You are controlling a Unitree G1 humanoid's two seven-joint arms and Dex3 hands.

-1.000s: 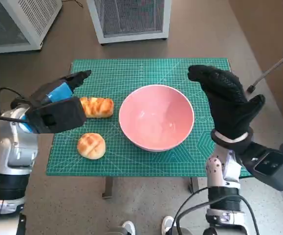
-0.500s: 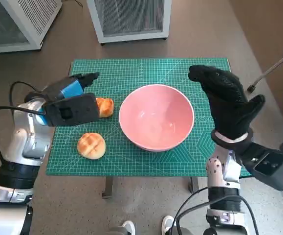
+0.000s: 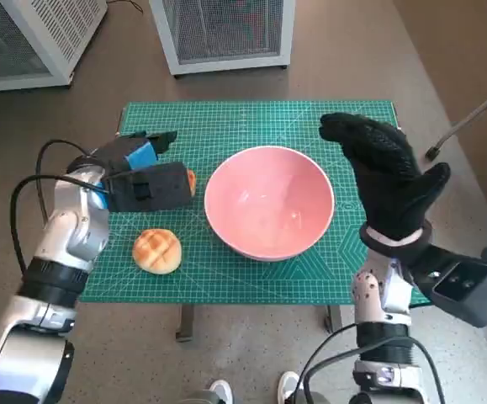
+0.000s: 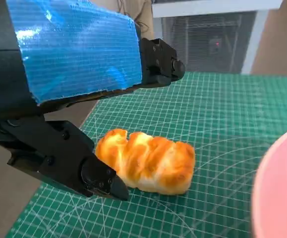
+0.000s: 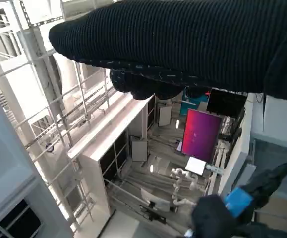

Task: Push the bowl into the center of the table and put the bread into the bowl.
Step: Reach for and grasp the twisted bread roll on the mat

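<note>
A pink bowl (image 3: 269,202) stands near the middle of the green mat (image 3: 251,126). A long braided bread (image 4: 145,161) lies on the mat left of the bowl; in the head view my left hand (image 3: 142,172) covers all but its orange tip (image 3: 191,180). In the left wrist view the black fingers (image 4: 98,176) spread on either side of the bread without closing on it. A round scored bun (image 3: 157,250) lies nearer the front edge. My gloved right hand (image 3: 390,181) is raised upright, open, above the table's right part, beside the bowl.
Two white mesh-fronted cabinets (image 3: 222,29) stand on the floor beyond the table. A metal rod (image 3: 462,126) slants in from the right. Shoes (image 3: 219,391) show below the front edge. The right wrist view shows room structures and my left hand past the glove (image 5: 183,44).
My left hand has moved right and down over the long bread, covering most of it. The right hand has hardly moved.
</note>
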